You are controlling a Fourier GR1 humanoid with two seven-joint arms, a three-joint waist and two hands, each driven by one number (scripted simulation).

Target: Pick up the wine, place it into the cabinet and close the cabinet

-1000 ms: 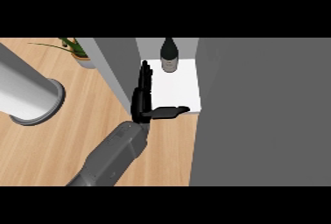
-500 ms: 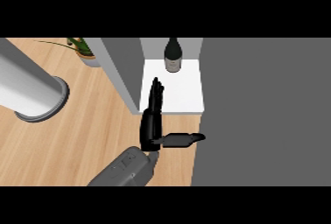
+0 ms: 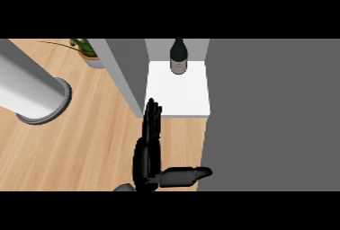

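Head view: wine [image 3: 178, 56] stands upright at the back of the cabinet's white shelf [image 3: 178, 96], apart from the robot hand. Placement looks done; closing is what's left.

One robot hand [image 3: 149, 148] shows at bottom centre, fingers straight and together, pointing toward the shelf's front edge, thumb out to the right. It holds nothing. You cannot tell from this view which arm it belongs to; the other hand is out of sight.

Grey door [image 3: 126, 76] stands just right of the shelf, open. Fingertips sit at the shelf's front-left corner.

Risks you should watch:
- Pushing from the wrong face swings the door wider instead of shut.
- Fingers straying over the shelf get pinched as it closes.
- Reaching too deep could knock the wine over.

Left on the floor [image 3: 79, 139]: grey cylinder [image 3: 30, 96], plant [image 3: 86, 50].
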